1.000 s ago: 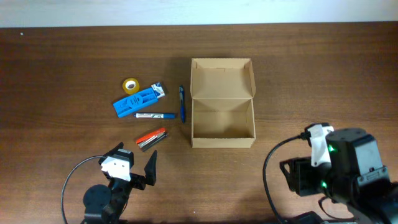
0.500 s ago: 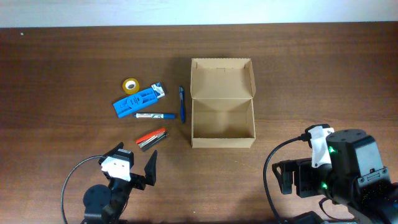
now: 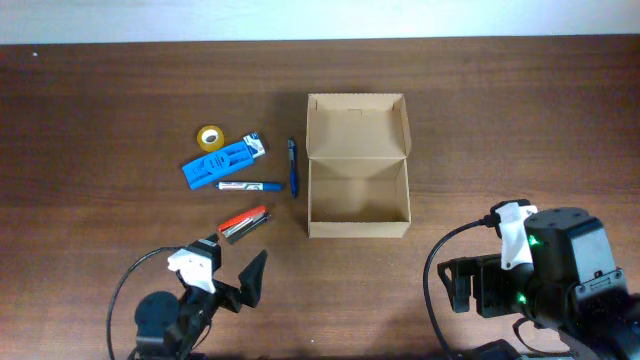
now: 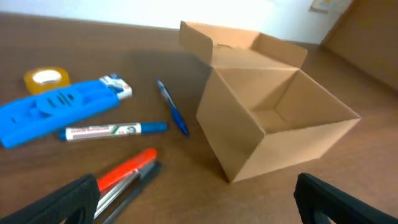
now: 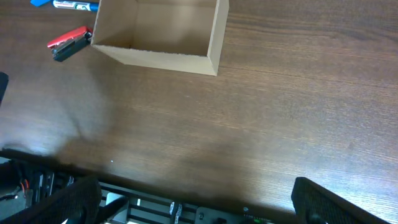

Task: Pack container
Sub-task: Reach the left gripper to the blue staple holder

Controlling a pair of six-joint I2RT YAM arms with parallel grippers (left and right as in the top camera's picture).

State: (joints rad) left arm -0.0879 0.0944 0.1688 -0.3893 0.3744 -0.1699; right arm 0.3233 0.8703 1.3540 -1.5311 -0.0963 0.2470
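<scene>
Cardboard box [image 3: 358, 228] sits open at centre frame. Left gripper [image 3: 231, 261] lower left, right gripper [image 5: 194, 196] lower right, both jaws spread wide.

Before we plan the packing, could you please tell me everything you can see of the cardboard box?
The cardboard box is plain tan and rectangular, made of what looks like thin cardboard. It stands upright near the middle of the wooden table, open and empty, with its bare floor in view. Its hinged lid flap is swung back at the far side, with small side tabs at its ends. Nothing lies in it or leans against it; only the table touches it.
</scene>
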